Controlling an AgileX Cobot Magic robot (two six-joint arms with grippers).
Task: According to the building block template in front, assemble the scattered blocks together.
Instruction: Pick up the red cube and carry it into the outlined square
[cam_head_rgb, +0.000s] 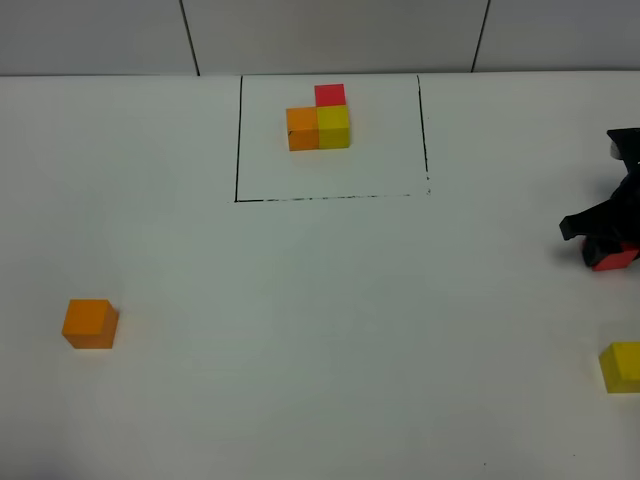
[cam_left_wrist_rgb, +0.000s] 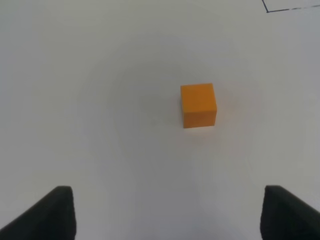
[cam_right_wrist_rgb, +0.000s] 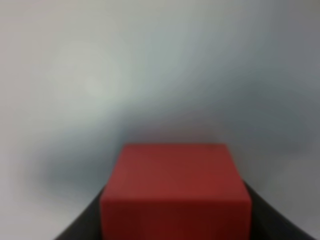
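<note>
Nearest, a matte yellow cube (cam_head_rgb: 621, 366) and a matte orange cube (cam_head_rgb: 90, 323) lie loose, well apart — nothing joined yet, I'd say. Well short of the orange one the left gripper (cam_left_wrist_rgb: 169, 207) hangs wide; the right gripper (cam_head_rgb: 603, 245) is clamped on the matte red cube (cam_head_rgb: 613, 260). Farthest back sits the black-framed L-shaped cube template (cam_head_rgb: 320, 118).

A red cube (cam_right_wrist_rgb: 175, 190) sits clamped in the right gripper (cam_right_wrist_rgb: 175, 225), dark fingers (cam_right_wrist_rgb: 82, 227) pressing its nine and three o'clock faces; the pale bench (cam_right_wrist_rgb: 100, 75) beyond is blurred.
</note>
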